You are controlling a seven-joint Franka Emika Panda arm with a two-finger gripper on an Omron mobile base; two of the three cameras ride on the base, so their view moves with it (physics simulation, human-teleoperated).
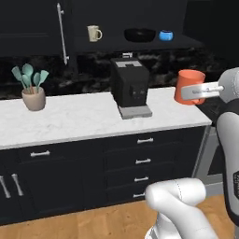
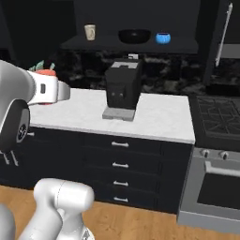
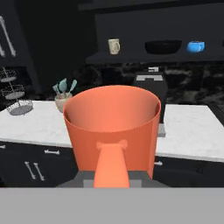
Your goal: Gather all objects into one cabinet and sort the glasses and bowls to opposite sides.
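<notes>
The gripper [image 1: 200,92] gripped the orange mug [image 1: 188,87] by its handle, upright above the counter's [image 1: 79,116] right end. A fingertip showed against the mug's side. The cream mug [image 1: 94,33], black bowl [image 1: 139,34] and blue mug [image 1: 165,35] sat on the cabinet shelf [image 1: 140,43].

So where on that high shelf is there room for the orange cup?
Between the cream mug and the wide black bowl there is a bare stretch of dark shelf. It is crowded on the right, where the bright blue mug sits close beside the bowl.
</notes>
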